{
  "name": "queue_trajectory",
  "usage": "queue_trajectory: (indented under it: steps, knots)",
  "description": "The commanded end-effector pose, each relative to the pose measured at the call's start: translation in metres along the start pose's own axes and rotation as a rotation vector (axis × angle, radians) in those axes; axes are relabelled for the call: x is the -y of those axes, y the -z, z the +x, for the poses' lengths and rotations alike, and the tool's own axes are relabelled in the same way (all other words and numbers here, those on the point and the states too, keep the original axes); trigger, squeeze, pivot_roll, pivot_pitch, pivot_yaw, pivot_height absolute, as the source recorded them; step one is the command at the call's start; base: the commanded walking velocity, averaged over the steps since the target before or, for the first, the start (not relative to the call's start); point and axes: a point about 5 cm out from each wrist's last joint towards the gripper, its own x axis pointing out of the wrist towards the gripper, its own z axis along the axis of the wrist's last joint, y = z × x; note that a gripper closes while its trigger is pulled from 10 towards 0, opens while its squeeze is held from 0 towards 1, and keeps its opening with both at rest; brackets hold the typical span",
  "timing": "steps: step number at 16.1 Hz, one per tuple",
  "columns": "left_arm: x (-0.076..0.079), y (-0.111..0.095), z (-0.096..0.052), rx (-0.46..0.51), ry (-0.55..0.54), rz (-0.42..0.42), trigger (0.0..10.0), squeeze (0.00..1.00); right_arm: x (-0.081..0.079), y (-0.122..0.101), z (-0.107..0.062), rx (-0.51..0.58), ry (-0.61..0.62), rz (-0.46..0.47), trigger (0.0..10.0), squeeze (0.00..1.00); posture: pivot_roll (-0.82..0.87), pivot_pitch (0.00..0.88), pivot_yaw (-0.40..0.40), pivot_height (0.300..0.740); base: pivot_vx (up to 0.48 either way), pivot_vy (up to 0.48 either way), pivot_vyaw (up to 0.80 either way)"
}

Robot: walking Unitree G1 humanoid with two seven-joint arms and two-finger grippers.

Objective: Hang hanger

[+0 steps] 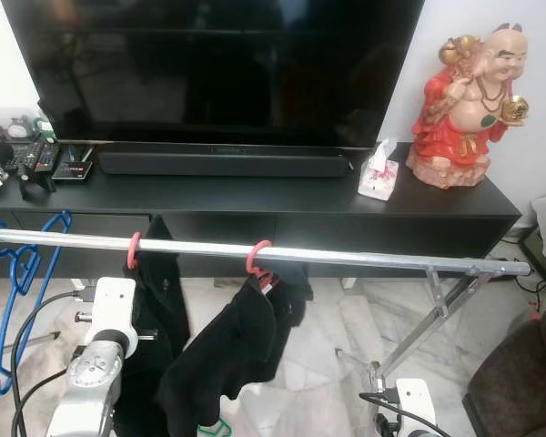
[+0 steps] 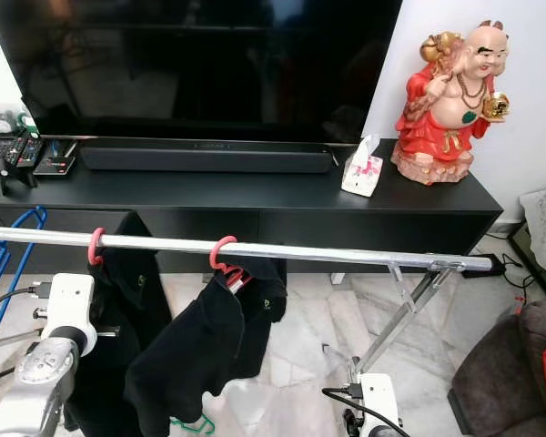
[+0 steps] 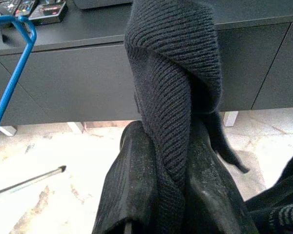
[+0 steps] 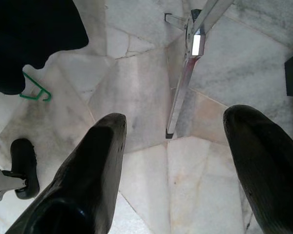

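Note:
A silver clothes rail runs across in front of me. Two pink hanger hooks sit on it, each carrying a black garment. A bare blue hanger hangs at the rail's left end. My left arm is raised beside the left garment. In the left wrist view my left gripper is shut on a fold of black knitted cloth. Low at my right, my right gripper is open over the floor with nothing between its fingers. A green hanger lies on the floor under the clothes.
Behind the rail stands a black TV cabinet with a TV, soundbar, tissue box, red figurine and remotes. The rack's slanted leg comes down on the marble floor at right. A dark seat is at far right.

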Motion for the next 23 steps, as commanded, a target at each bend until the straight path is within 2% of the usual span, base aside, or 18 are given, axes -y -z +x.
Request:
queue_trajectory:
  steps: [1, 3, 4, 5, 9, 14, 15, 17, 18, 23]
  knots:
    - [-0.003, 0.018, -0.006, -0.078, -0.030, -0.007, 10.0, 0.00, 0.005, -0.002, 0.000, 0.001, 0.011, -0.007, 10.0, 0.00, 0.09, 0.000, -0.123, 0.740, 0.000, 0.000, 0.00]
    - [-0.002, 0.019, -0.006, -0.077, -0.038, -0.009, 10.0, 0.00, 0.005, -0.002, 0.000, 0.001, 0.010, -0.010, 10.0, 0.00, 0.08, 0.000, -0.125, 0.740, 0.000, 0.000, 0.00]
    - [-0.002, 0.019, -0.005, -0.072, -0.039, -0.002, 10.0, 0.11, 0.005, -0.002, 0.000, 0.003, 0.011, -0.010, 10.0, 0.00, 0.08, 0.000, -0.125, 0.740, 0.000, 0.000, 0.00]
    - [-0.002, 0.017, -0.005, -0.065, -0.039, -0.001, 10.0, 1.00, 0.006, -0.002, 0.000, 0.003, 0.012, -0.009, 10.0, 0.00, 0.08, 0.000, -0.125, 0.740, 0.000, 0.000, 0.00]
    - [-0.002, 0.009, -0.002, -0.011, -0.033, 0.003, 10.0, 1.00, 0.005, -0.003, 0.000, 0.004, 0.013, -0.008, 10.0, 0.00, 0.08, 0.000, -0.125, 0.740, 0.000, 0.000, 0.00]
    - [-0.001, 0.005, -0.008, 0.033, -0.023, 0.017, 10.0, 1.00, 0.006, -0.003, 0.000, 0.004, 0.012, -0.009, 10.0, 0.00, 0.08, 0.000, -0.126, 0.740, 0.000, 0.000, 0.00]
    - [-0.004, -0.002, -0.013, 0.098, -0.042, 0.011, 10.0, 1.00, 0.006, -0.003, 0.000, 0.005, 0.013, -0.008, 10.0, 0.00, 0.08, 0.000, -0.127, 0.740, 0.000, 0.000, 0.00]
    - [-0.004, -0.008, -0.016, 0.145, -0.047, -0.004, 10.0, 1.00, 0.006, -0.003, 0.000, 0.005, 0.013, -0.009, 10.0, 0.00, 0.09, 0.000, -0.127, 0.740, 0.000, 0.000, 0.00]
    - [-0.002, -0.013, -0.023, 0.187, -0.033, -0.005, 10.0, 1.00, 0.007, -0.003, -0.001, 0.004, 0.013, -0.010, 10.0, 0.00, 0.09, 0.000, -0.128, 0.740, 0.000, 0.000, 0.00]
    - [0.006, -0.009, -0.048, 0.211, 0.032, 0.002, 10.0, 1.00, 0.007, -0.002, -0.001, 0.001, 0.013, -0.012, 10.0, 0.00, 0.09, 0.000, -0.127, 0.740, 0.000, 0.000, 0.00]
